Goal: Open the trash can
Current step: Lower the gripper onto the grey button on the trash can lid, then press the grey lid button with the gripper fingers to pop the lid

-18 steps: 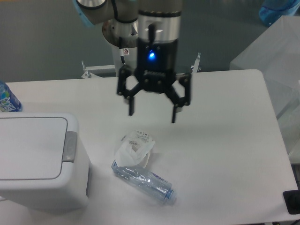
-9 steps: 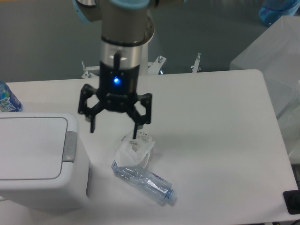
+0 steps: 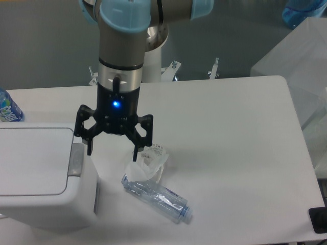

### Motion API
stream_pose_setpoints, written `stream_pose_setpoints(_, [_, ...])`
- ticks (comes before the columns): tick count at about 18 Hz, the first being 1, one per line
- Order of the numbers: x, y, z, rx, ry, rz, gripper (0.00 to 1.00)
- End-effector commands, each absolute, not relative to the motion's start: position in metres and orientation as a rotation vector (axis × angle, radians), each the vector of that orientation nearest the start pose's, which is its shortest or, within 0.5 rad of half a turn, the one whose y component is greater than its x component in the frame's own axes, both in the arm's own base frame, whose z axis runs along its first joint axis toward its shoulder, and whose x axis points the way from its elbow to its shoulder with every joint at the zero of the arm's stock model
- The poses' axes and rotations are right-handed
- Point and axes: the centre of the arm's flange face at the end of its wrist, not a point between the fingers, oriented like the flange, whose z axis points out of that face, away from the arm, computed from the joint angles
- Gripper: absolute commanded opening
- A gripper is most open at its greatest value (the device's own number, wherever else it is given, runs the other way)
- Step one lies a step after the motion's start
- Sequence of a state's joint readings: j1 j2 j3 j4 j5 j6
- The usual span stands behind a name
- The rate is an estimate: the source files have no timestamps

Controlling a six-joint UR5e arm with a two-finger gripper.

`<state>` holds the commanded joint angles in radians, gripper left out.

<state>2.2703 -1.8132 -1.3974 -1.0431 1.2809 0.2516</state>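
The trash can [image 3: 43, 176] is a boxy white bin at the left front of the table, its flat lid down. A small grey push-button [image 3: 77, 159] sits on its right rim. My gripper [image 3: 113, 152] hangs open just right of the bin, fingers pointing down with nothing between them. Its left finger [image 3: 90, 148] is next to the button, slightly above and right of it; I cannot tell whether they touch. The right finger [image 3: 136, 153] hovers by a crumpled white wrapper.
A crumpled white wrapper [image 3: 148, 162] and a crushed clear plastic bottle [image 3: 158, 196] lie right of the bin. A blue-labelled bottle [image 3: 7, 108] stands at the left edge. The arm's base mount [image 3: 153, 71] is behind the table. A translucent box [image 3: 301, 66] stands at the right.
The gripper has travelled left and down from the table's middle, ending beside the bin's button. Its jaws stayed open. Nothing else moved.
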Motion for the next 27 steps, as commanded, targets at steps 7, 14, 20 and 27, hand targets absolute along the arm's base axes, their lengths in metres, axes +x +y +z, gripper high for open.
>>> stream_pose_setpoints(7, [-0.280, 0.585, 0.503, -2.561, -0.497, -0.066, 1.00])
stream_pose_setpoints(14, [-0.274, 0.591, 0.498, -2.569, -0.504, -0.082, 1.00])
stream_pose_setpoints(20, [-0.266, 0.598, 0.492, -2.577, -0.510, -0.099, 1.00])
stream_pose_setpoints(27, [-0.267, 0.601, 0.491, -2.576, -0.514, -0.101, 1.00])
